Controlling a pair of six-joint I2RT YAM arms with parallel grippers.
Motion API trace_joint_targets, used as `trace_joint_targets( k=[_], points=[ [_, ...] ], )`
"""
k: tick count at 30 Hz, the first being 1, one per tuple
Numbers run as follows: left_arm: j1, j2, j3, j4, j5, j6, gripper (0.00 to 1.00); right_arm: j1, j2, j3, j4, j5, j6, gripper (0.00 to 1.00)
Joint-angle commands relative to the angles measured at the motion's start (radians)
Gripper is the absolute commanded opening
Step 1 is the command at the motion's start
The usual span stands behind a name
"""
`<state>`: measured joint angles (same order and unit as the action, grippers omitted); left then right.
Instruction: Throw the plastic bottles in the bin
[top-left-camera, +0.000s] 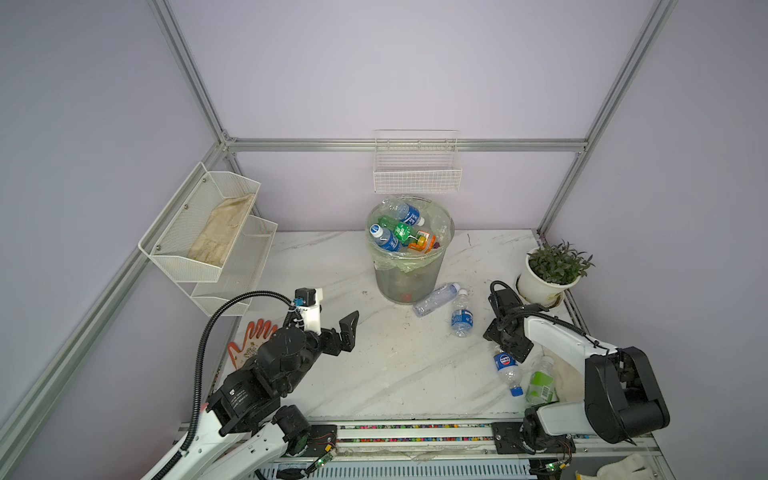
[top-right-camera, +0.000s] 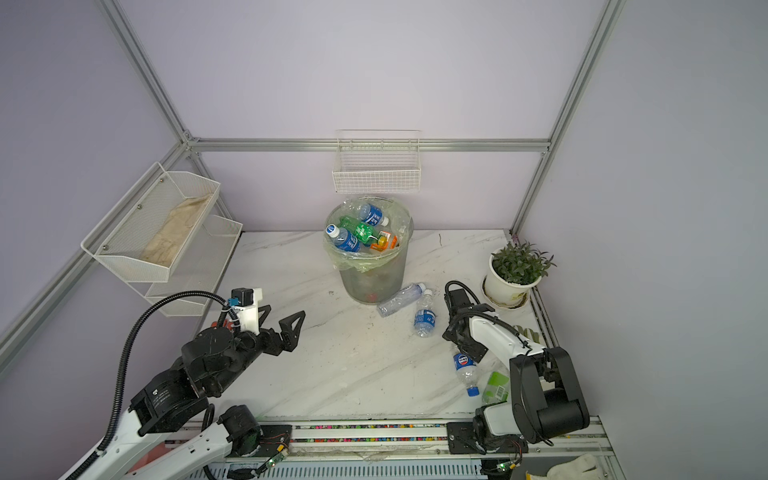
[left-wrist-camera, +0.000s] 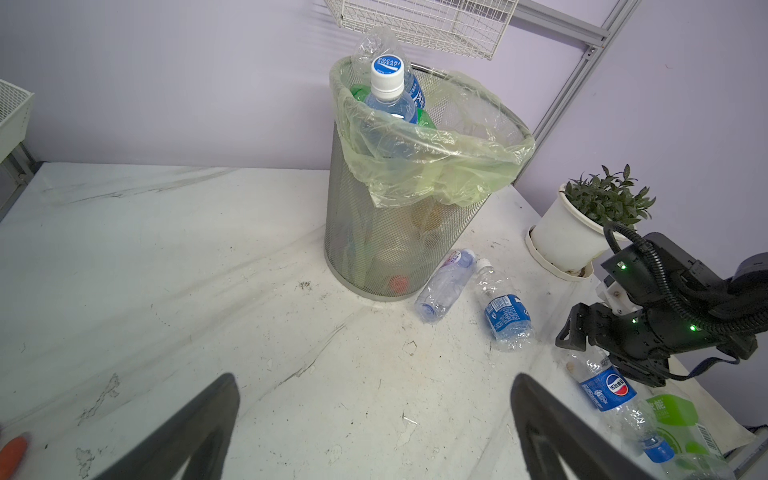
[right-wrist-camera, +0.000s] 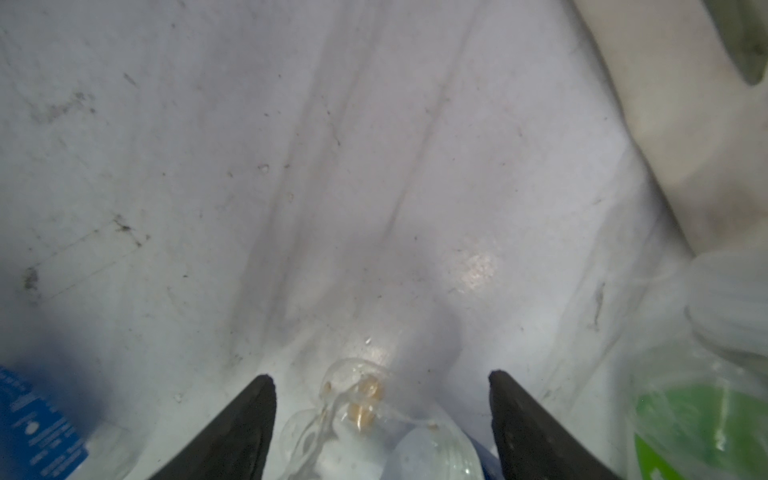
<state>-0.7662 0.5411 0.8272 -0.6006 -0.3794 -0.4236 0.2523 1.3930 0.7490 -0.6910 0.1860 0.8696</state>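
The bin (top-left-camera: 409, 274) (top-right-camera: 372, 274) (left-wrist-camera: 399, 232), grey mesh with a pale-green liner, stands at the back middle with several plastic bottles heaped to its rim. On the table beside it lie a clear bottle (top-left-camera: 436, 298) (left-wrist-camera: 444, 286) and a blue-label bottle (top-left-camera: 461, 318) (left-wrist-camera: 509, 318). Nearer the front right lie a Pepsi-label bottle (top-left-camera: 508, 370) (left-wrist-camera: 606, 384) and a green-label bottle (top-left-camera: 540, 384). My right gripper (top-left-camera: 506, 341) (right-wrist-camera: 380, 376) points down over the Pepsi-label bottle's clear base, jaws open on either side with gaps. My left gripper (top-right-camera: 282, 316) (left-wrist-camera: 374, 382) hovers open and empty over bare table at the left.
A white plant pot (top-left-camera: 544, 282) stands at the right edge behind the right arm. A wire basket (top-left-camera: 415, 170) hangs on the back wall above the bin. Mesh shelves (top-left-camera: 208, 232) jut from the left wall. An orange glove (top-left-camera: 253, 336) lies under the left arm.
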Motion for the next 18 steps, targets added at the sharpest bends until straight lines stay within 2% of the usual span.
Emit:
trace_joint_targets(
  k=[1, 12, 18],
  points=[
    [0.001, -0.001, 0.002, 0.019, -0.011, 0.019, 1.00, -0.003, -0.014, 0.030, -0.019, 0.007, 0.004, 0.83],
    [0.001, -0.012, 0.012, 0.015, -0.010, 0.019, 1.00, -0.003, -0.177, 0.098, -0.148, 0.062, -0.017, 0.87],
    [0.001, -0.006, 0.016, 0.015, -0.007, 0.016, 1.00, -0.003, -0.344, 0.075, -0.185, 0.022, -0.036, 0.87]
  ],
)
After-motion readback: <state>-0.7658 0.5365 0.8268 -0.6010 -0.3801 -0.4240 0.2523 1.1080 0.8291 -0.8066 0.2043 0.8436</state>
